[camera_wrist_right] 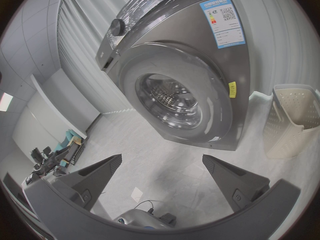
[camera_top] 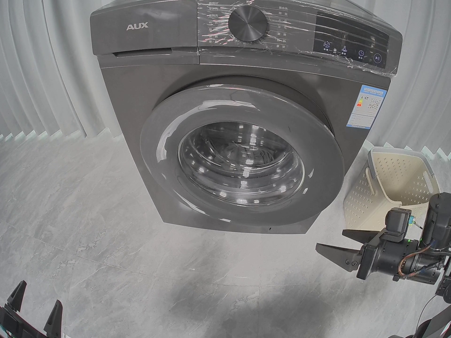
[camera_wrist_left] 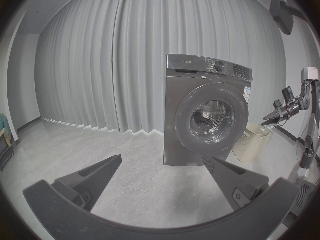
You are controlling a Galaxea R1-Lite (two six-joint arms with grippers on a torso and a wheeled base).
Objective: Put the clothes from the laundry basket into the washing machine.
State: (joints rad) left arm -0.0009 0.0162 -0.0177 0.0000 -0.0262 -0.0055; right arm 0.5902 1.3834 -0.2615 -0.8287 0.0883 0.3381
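Washing machine door [camera_top: 242, 163] shut, so right jaws hang spread at four o'clock by the seemingly empty laundry basket [camera_top: 359, 203]; left jaws spread too.

The washing machine [camera_top: 134, 88] is finished in dark metallic grey, and its door [camera_top: 162, 139] is ringed in glossy grey around clear glass. A blue and white label [camera_top: 366, 106] is stuck on its front, and a small yellow sticker [camera_wrist_right: 232, 89] is seen at the door's edge. The laundry basket [camera_top: 359, 203] is coloured cream and dotted with rows of small holes. The floor [camera_top: 84, 221] is tiled in pale grey with marble veining. The curtain [camera_top: 47, 48] is pleated and white. The fingers [camera_top: 336, 255] are coloured black.
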